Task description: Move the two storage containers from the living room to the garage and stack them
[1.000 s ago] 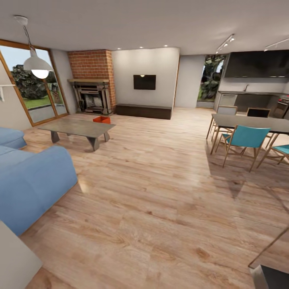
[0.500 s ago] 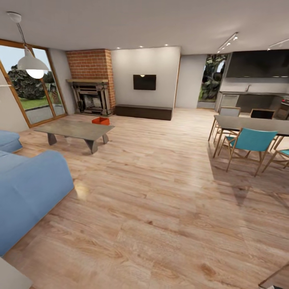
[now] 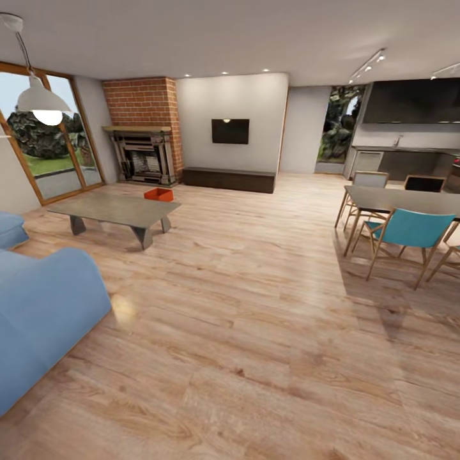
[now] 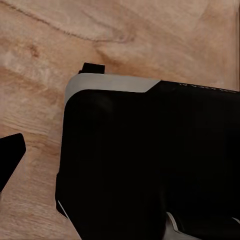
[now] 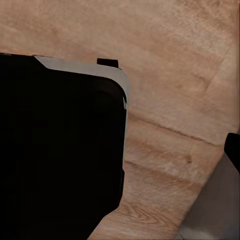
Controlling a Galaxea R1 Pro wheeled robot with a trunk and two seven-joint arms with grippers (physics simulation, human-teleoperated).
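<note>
An orange-red storage container [image 3: 158, 194] sits on the light wood floor [image 3: 255, 306] just behind the coffee table [image 3: 115, 209].

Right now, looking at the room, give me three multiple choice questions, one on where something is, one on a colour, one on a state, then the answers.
1. Where is the orange-red container?
A. On the dining table
B. On the wood floor behind the coffee table, near the fireplace
C. On the sofa

2. What colour is the nearest dining chair?
A. Teal
B. Red
C. Black

3. What state is the wall TV in?
A. Showing a picture
B. Lying on the floor
C. Dark screen, mounted on the wall

Answers:
1 B, the head view shows it low on the planks just past the table's far edge, in front of the brick fireplace.
2 A, its back and seat are teal on light wooden legs.
3 C, the screen is a plain black rectangle on the pale wall above the low cabinet.
</note>
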